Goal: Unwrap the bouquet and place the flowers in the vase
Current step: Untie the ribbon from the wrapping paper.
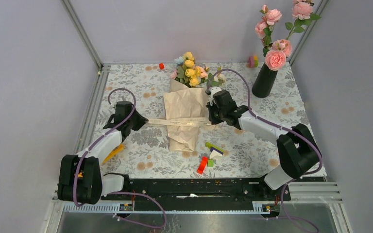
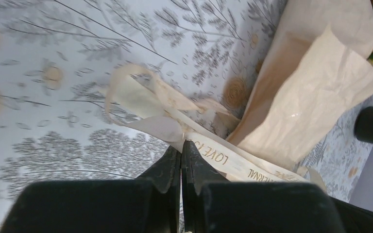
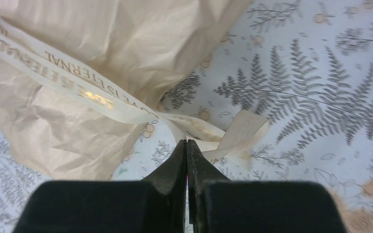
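The bouquet (image 1: pixel 187 104) lies in the middle of the table, its yellow, pink and cream flowers (image 1: pixel 190 70) pointing to the back. Crinkled beige paper (image 2: pixel 315 92) (image 3: pixel 73 126) is wrapped around the stems. A cream ribbon (image 1: pixel 177 122) with gold lettering stretches across the wrap. My left gripper (image 1: pixel 141 121) (image 2: pixel 181 143) is shut on the ribbon's (image 2: pixel 233 162) left end. At the wrap's right side, my right gripper (image 1: pixel 210 119) (image 3: pixel 186 141) is shut on the ribbon's (image 3: pixel 77 85) other end. The black vase (image 1: pixel 264 80) stands at the back right, apart from both arms.
Tall pink roses (image 1: pixel 275 59) stand in the vase. Small toy pieces lie near the front: a red block (image 1: pixel 202 165), a green-and-white piece (image 1: pixel 214 151), a yellow piece (image 1: pixel 112 153) by the left arm. A red bit (image 1: pixel 161 65) and a pink toy (image 1: pixel 252 61) sit at the back.
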`<action>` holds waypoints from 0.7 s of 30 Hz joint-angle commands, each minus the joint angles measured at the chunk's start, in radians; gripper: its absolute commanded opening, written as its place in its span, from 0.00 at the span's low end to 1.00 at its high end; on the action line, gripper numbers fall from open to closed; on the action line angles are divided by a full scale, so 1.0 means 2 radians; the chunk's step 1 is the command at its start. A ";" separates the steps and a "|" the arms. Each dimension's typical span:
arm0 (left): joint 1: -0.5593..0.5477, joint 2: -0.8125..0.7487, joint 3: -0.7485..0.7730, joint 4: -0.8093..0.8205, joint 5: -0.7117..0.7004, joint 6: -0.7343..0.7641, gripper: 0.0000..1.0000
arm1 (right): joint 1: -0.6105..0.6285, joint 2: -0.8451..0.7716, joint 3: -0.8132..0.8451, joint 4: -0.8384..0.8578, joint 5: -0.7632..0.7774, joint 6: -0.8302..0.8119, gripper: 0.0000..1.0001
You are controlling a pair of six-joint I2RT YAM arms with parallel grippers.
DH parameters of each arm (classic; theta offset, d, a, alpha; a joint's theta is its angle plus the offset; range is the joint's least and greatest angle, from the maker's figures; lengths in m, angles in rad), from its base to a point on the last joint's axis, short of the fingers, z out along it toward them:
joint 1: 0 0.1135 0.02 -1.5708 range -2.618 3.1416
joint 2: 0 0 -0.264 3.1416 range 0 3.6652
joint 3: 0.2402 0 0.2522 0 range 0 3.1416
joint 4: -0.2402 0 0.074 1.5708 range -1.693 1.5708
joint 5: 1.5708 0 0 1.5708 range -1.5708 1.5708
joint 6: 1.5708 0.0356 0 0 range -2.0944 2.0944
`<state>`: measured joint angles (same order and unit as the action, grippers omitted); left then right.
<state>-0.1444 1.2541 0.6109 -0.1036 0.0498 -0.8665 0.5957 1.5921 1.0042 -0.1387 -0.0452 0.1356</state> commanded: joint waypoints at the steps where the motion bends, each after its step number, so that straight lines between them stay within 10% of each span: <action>1: 0.041 -0.028 0.017 -0.033 0.015 0.031 0.00 | 0.003 -0.043 -0.016 0.021 0.106 0.023 0.00; 21: 0.214 -0.042 0.062 -0.134 0.144 0.109 0.00 | -0.055 -0.109 -0.126 -0.016 0.195 0.178 0.00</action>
<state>0.2245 1.2049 0.7136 -0.3660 0.2562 -0.6868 0.4957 1.4044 0.7746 -0.1539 0.2977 0.4080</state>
